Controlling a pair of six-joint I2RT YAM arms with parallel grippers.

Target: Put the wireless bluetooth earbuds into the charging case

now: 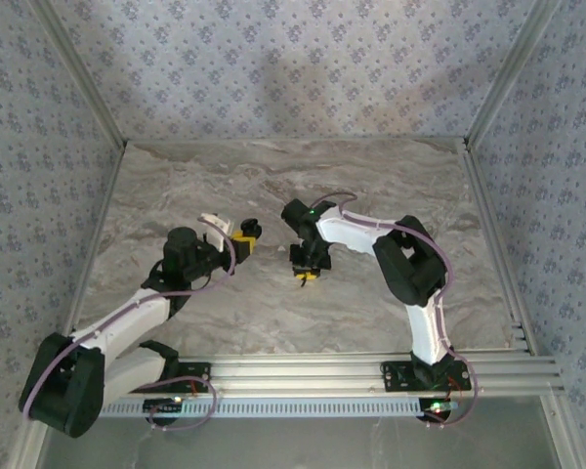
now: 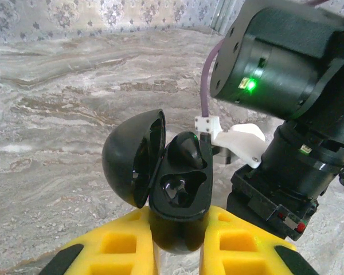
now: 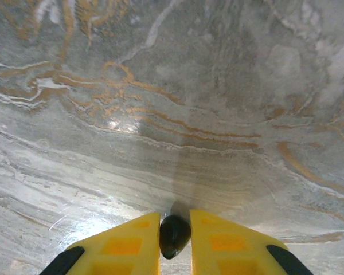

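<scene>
Clamped shut with the left tool [image 2: 178, 220] on the lower end of the black charging case [image 2: 178, 183], raised off the marble tabletop [image 2: 57, 86], lid [image 2: 129, 157] swung open to the left. Inside, one black earbud [image 2: 189, 150] seated in the upper socket, the lower socket [image 2: 180, 189] empty. Pinched tight between the yellow fingers of the right tool [image 3: 175, 226], a second earbud [image 3: 174, 236], dark and glossy, at or just above the tabletop; cannot tell which. Near the case in the overhead view, but not yet over it. By that reckoning about halfway: the carry and the insertion left to do. Several ways to go wrong from here. Could slip or twist out of so small a pinch on a smooth rounded shell and drop back to the tabletop. Could arrive turned the wrong way for the socket, the stem's direction being impossible to read between the fingers, and then ride on the rim instead of sinking in. Could tip the case or drive it down through the left grip if pressed off-centre, with only the lower end held. Could clip the open lid on approach, or nudge the seated earbud right beside the empty socket. Could also crowd the two wrists together, close as they stand in the left wrist view.
</scene>
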